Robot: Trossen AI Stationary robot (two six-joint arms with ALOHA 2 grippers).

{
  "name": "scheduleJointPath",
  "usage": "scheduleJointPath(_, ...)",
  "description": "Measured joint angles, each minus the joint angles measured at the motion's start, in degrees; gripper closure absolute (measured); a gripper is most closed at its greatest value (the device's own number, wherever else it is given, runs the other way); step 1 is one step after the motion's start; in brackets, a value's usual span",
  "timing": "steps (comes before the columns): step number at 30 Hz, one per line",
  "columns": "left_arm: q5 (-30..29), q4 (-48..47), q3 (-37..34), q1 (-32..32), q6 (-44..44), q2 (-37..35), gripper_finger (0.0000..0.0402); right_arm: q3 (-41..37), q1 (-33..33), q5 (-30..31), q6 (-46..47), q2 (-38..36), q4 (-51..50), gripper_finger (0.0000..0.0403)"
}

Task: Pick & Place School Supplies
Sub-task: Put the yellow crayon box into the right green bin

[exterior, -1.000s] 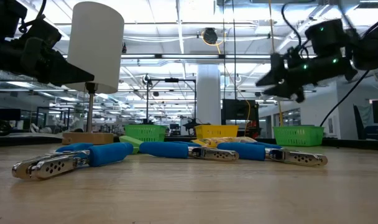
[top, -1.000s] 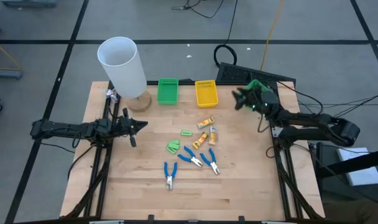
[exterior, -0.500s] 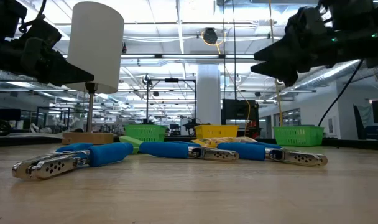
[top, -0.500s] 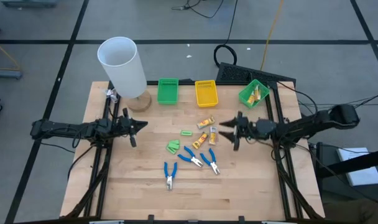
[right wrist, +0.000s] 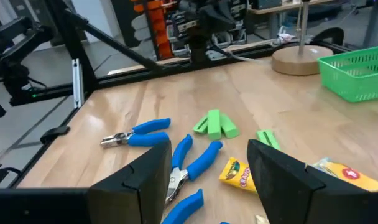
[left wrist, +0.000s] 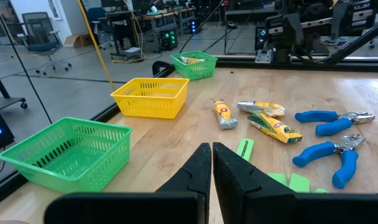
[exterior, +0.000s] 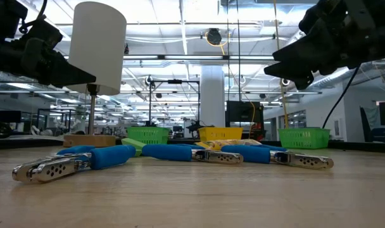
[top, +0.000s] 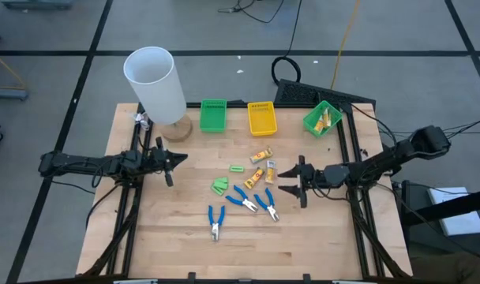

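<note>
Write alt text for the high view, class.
Right gripper, jaws open, hovers beside scattered school supplies: blue-handled pliers, yellow packs, green pieces. The left gripper, shut, waits at the wooden table's left.

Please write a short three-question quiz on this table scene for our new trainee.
1. True or false: the right gripper holds a pair of blue-handled pliers.
2. Which bin already holds supplies? A) the yellow bin B) the angled green bin near the right arm C) the green bin beside the yellow one.
3. How many blue-handled pliers lie on the table?

Key
1. False: its fingers stand open and empty, above the wood beside the yellow-orange sticks.
2. B.
3. Three.
</note>
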Motion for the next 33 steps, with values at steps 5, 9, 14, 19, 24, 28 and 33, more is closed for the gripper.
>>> scheduleJointPath(5, 0.0, -0.02, 0.0, 0.01, 0.0, 0.0, 0.038, 0.0, -0.06, 0.17, -0.23, -0.02, 0.36, 0.02)
scheduleJointPath(9, 0.0, 0.0, 0.0, -0.01, -0.02, 0.0, 0.038, 0.0, -0.06, 0.16, -0.98, -0.01, 0.35, 0.0201)
scheduleJointPath(14, 0.0, 0.01, 0.0, 0.0, -0.02, 0.0, 0.038, 0.02, -0.37, 0.17, -2.6, 1.01, 0.42, 0.0202)
scheduleJointPath(19, 0.0, -0.01, 0.0, 0.0, -0.01, 0.0, 0.038, 0.07, -1.53, 0.17, -2.2, 3.27, 0.45, 0.0202)
scheduleJointPath(24, 0.0, -0.01, 0.0, -0.01, 0.0, 0.0, 0.038, 0.07, -2.84, 0.12, -2.76, 6.94, 4.63, 0.0203)
scheduleJointPath(28, 0.0, 0.01, -0.01, -0.01, -0.01, 0.0, 0.038, 0.07, -3.93, 0.17, -2.73, 10.66, 7.82, 0.0204)
scheduleJointPath(33, 0.0, 0.0, -0.01, -0.01, -0.01, 0.0, 0.038, 1.09, -5.54, 0.15, -2.91, 16.36, 8.38, 0.0204)
